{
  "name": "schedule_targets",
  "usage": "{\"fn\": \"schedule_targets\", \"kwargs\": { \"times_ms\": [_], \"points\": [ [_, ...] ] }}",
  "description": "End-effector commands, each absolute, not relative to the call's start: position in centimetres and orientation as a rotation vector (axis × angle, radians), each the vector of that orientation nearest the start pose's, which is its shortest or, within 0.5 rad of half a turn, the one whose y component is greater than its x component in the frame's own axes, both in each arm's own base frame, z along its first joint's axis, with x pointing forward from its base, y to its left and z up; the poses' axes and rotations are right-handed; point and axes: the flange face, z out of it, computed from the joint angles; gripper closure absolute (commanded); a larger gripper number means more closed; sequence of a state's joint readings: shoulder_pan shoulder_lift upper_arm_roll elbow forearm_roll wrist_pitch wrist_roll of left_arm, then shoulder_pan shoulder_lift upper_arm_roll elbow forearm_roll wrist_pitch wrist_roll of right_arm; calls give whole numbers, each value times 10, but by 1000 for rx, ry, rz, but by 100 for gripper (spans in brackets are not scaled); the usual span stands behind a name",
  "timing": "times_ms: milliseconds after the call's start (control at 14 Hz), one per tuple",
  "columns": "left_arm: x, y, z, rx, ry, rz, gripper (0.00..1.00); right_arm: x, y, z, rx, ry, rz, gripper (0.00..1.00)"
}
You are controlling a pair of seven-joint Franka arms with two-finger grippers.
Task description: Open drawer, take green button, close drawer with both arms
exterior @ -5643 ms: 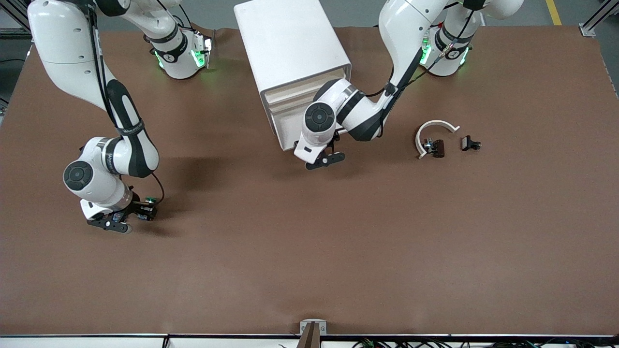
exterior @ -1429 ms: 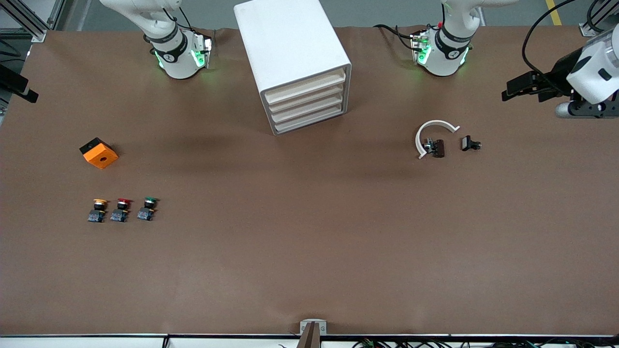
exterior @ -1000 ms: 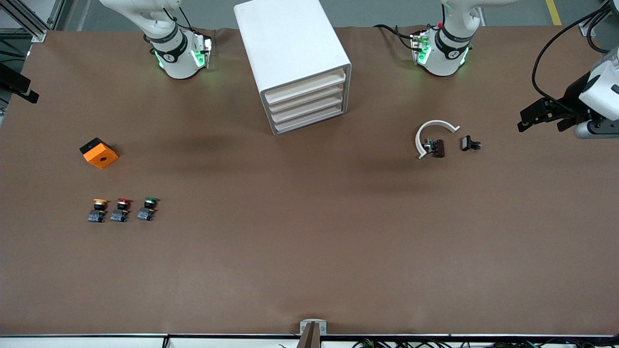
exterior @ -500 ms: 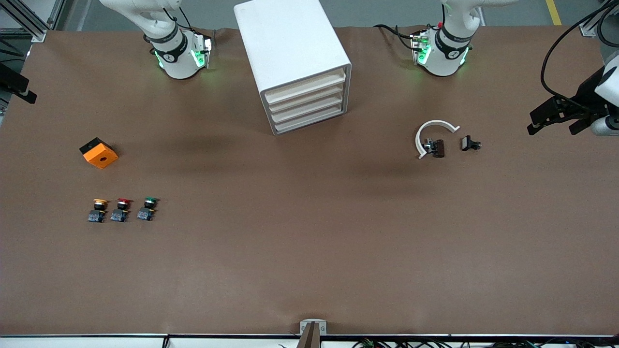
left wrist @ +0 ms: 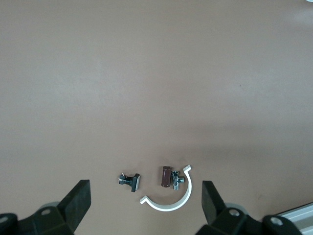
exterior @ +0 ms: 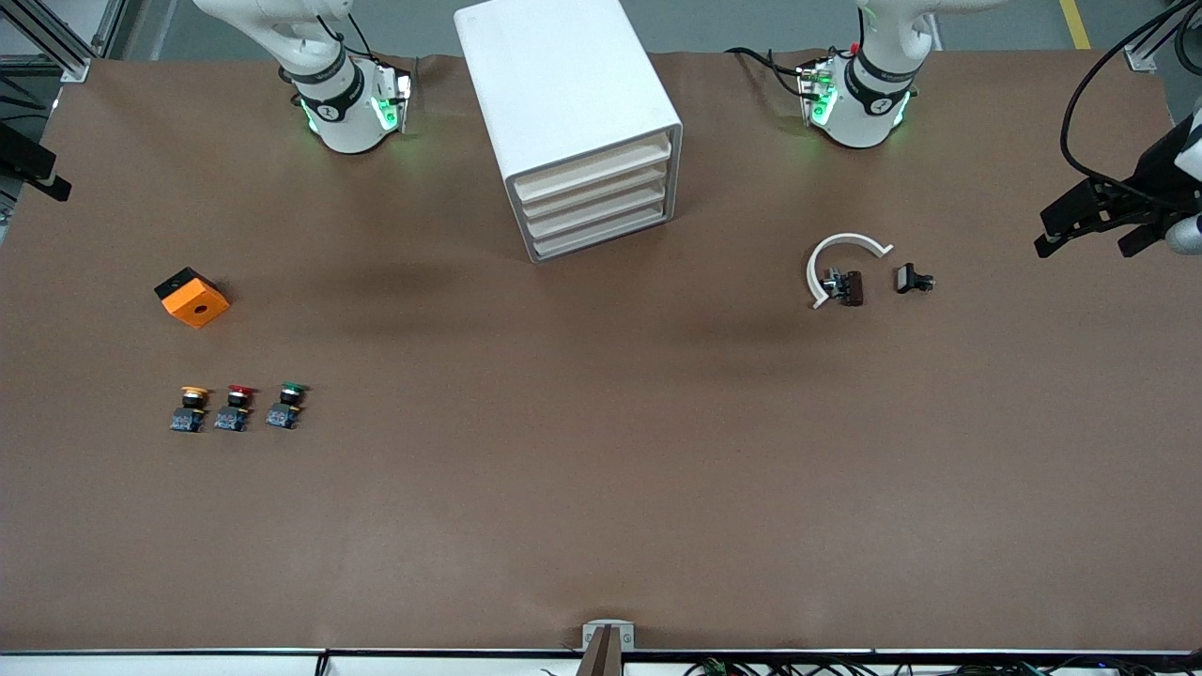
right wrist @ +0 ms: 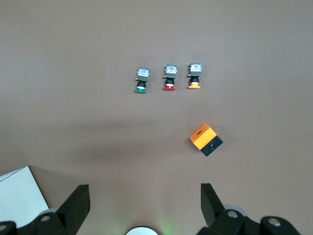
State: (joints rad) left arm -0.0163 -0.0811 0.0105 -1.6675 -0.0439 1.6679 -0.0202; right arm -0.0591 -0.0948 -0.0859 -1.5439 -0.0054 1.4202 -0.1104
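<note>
The green button (exterior: 286,406) sat lower left in the front view; left gripper (exterior: 1089,221) and right gripper (right wrist: 142,203) both hung released

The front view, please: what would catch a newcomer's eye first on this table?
The tall white cabinet stands between the two arm bases, all four drawers shut. Three small buttons sit in a row toward the right arm's end, the green-capped button at the row's cabinet end, with an orange block farther from the camera. The left gripper hangs open at the table's edge; the right gripper is open too.
</note>
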Motion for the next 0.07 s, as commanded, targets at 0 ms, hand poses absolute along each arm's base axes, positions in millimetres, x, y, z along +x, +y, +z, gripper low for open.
{"fn": "schedule_targets", "kwargs": {
  "times_ms": [0],
  "points": [
    [540, -7, 637, -3163, -25, -113, 0, 495, -78, 676, -3118, 45, 37, 0]
  ]
}}
